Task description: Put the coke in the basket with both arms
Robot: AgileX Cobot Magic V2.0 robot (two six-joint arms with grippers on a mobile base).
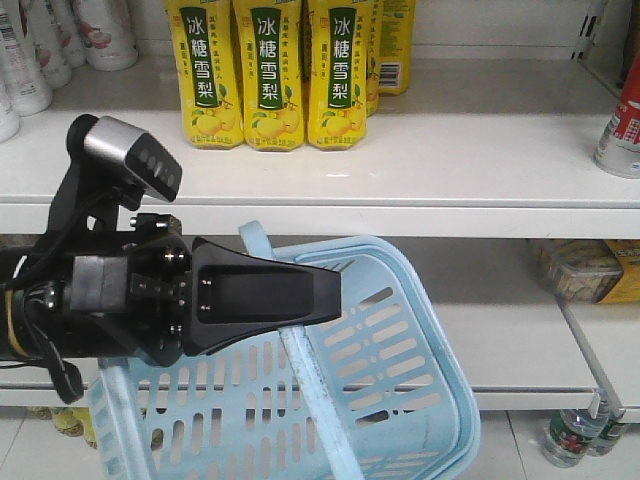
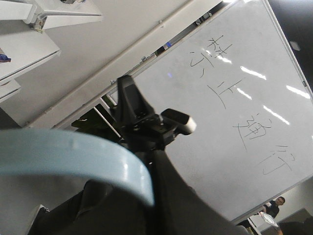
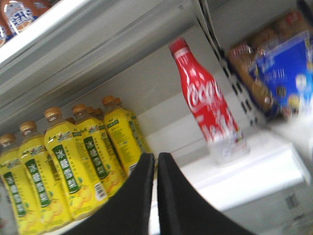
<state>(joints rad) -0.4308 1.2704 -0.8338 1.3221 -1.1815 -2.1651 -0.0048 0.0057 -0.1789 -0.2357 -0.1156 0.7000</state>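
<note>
White shop shelf [image 3: 264, 161]: upright red plastic Coca-Cola bottle [image 3: 208, 98] stands ahead-right of closed, empty right gripper [image 3: 156, 156]; left gripper [image 1: 325, 295], jaws unreadable, bears light blue slotted plastic basket [image 1: 390, 350].

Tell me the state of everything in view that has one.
Basket: tilted, held up by its handle.
Left gripper: shut on basket handle.
Right gripper: shut, empty.
Coke: upright on shelf, capped.
Yellow bottles: upright on shelf, capped.
</note>
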